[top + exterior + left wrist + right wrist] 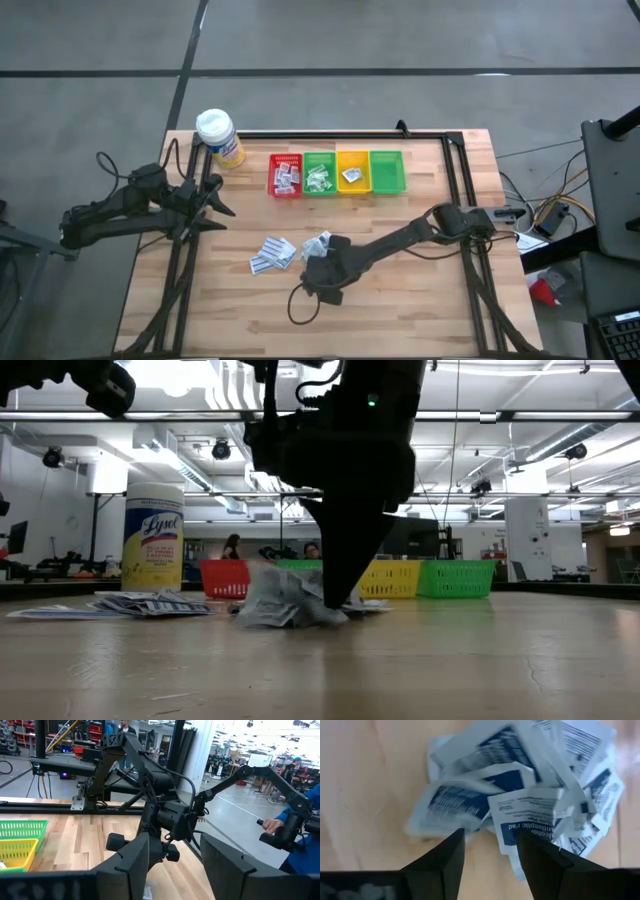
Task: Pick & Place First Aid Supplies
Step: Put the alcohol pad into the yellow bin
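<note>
Nearest my right wrist camera are the two dark fingers of the right tool, spread apart with bare wood showing between them, and nothing pinched. Just past the tips lies a heap of first aid supplies, white sachets with blue print, overlapping one another. From above, the right tool sits near the middle of the surface, with that heap at its twelve o'clock and a second fan of sachets at its nine o'clock, just beside.

I judge the step in hand to be the approach for a pick: the tool is low over the heap's edge but not yet closed on anything. The level camera shows the arm's dark bulk standing right against the crumpled packets.

The next move, as I read it, calls for nudging forward so one sachet edge lies between the fingers, then pressing them together (a tangle like this could easily lift two at once). After that comes a carry toward twelve o'clock, where the red bin, green bin, yellow bin and a second green bin stand in a row; the first three already hold packets.

The left tool waits at nine o'clock on the surface, fingers spread, empty. A yellow wipes canister stands at eleven o'clock.
</note>
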`<state>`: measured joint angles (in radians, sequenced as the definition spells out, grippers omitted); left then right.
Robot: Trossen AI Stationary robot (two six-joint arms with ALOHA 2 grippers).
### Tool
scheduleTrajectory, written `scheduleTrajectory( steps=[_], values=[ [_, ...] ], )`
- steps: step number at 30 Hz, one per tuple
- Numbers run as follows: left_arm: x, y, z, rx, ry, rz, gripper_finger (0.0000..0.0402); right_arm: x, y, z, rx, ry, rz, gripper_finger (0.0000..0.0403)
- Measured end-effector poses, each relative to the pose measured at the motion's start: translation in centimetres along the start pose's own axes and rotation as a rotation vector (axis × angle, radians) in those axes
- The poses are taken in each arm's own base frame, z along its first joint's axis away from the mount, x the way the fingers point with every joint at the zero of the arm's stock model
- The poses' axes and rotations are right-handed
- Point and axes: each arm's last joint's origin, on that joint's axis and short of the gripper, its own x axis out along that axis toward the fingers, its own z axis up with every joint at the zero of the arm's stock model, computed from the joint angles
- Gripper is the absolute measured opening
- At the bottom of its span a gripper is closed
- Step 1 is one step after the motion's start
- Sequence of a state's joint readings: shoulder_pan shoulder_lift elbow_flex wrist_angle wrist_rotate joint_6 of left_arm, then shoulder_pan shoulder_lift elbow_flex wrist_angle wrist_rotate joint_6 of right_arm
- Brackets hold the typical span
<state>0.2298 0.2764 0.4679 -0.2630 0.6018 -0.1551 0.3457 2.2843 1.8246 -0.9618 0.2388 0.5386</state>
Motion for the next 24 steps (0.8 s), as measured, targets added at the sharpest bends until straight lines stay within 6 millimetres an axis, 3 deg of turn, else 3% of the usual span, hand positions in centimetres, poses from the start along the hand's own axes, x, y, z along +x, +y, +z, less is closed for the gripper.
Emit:
scheduleTrajectory(
  steps=[24],
  values=[
    [0.01,0.0,0.0,0.005,0.0,0.0,0.0175,0.12,0.06,-0.05,0.015,-0.011,-0.028,0.0055]
  ],
)
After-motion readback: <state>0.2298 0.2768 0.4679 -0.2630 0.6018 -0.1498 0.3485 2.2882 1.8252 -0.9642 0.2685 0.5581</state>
